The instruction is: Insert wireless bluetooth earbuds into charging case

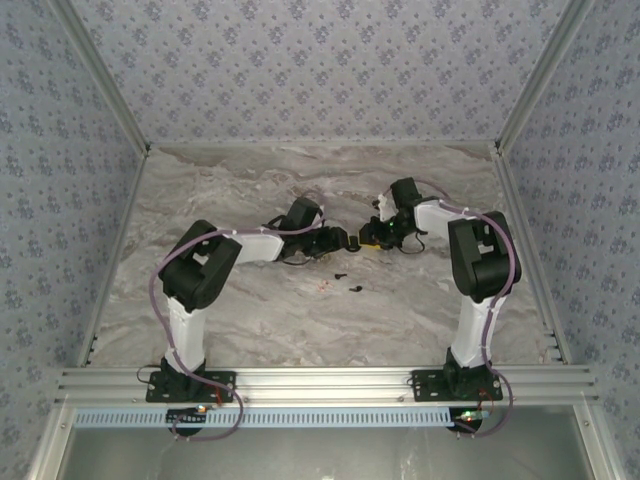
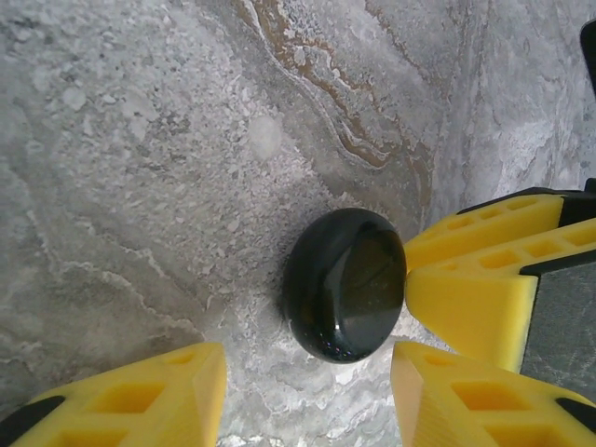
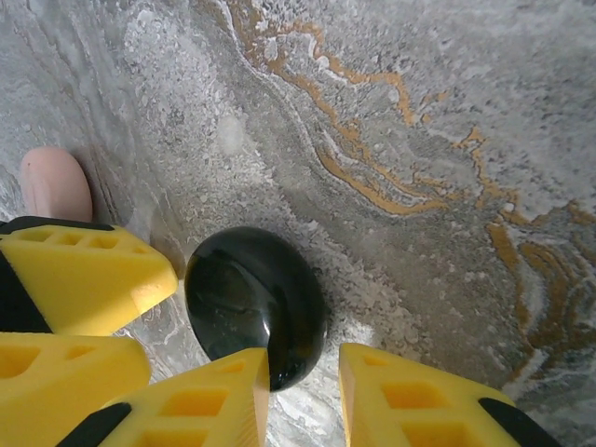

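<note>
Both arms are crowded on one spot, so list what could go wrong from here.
1. The left gripper and right gripper both flank the black puck at close quarters: they may collide.
2. The puck is glossy and rounded, so a pinch could squirt it away.
3. The earbuds lie loose on the table nearby; a sliding puck could scatter them.

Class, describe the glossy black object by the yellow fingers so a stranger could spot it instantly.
On the marble table, look mid-table where the yellow fingers meet. The black puck lies there: glossy, smooth and rounded, far bigger than the tiny black earbuds nearby.
</note>
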